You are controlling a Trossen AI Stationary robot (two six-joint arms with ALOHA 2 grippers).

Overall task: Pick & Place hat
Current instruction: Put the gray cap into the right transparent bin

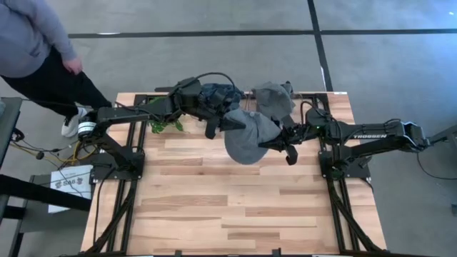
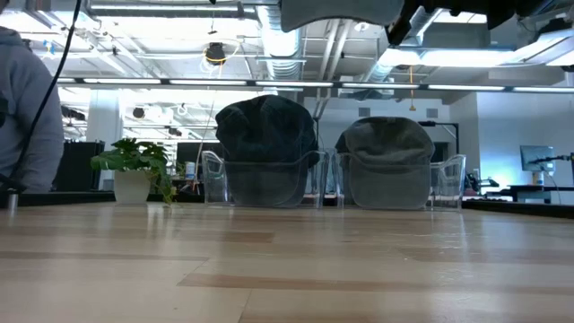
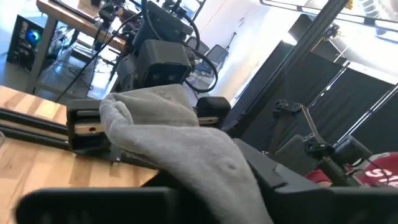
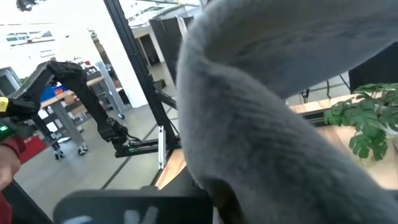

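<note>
A light grey hat (image 1: 248, 135) hangs in the air above the worktop (image 1: 235, 214), stretched between the two arms. The right fingers (image 1: 268, 145) are pressed together on its edge, pinching the fabric; in the right wrist view the grey cloth (image 4: 267, 124) drapes right over those fingers and fills most of the picture. The left fingers (image 1: 223, 126) sit at the opposite edge of the hat, touching it, and in the left wrist view the fabric (image 3: 180, 143) lies across them, but whether they grip it or have parted cannot be told.

Beyond both sets of fingers, at the far edge of the worktop, stand two clear stands side by side. One carries a dark hat (image 2: 265, 126), the other a grey hat (image 2: 386, 141). A small potted plant (image 2: 134, 170) stands beside the dark hat's stand, on the left arm's side. In the low view the held hat (image 2: 336, 11) shows only at the upper edge, well above the wood.

A person (image 1: 32, 50) in a grey top stands off the worktop's far corner, behind the left arm.
</note>
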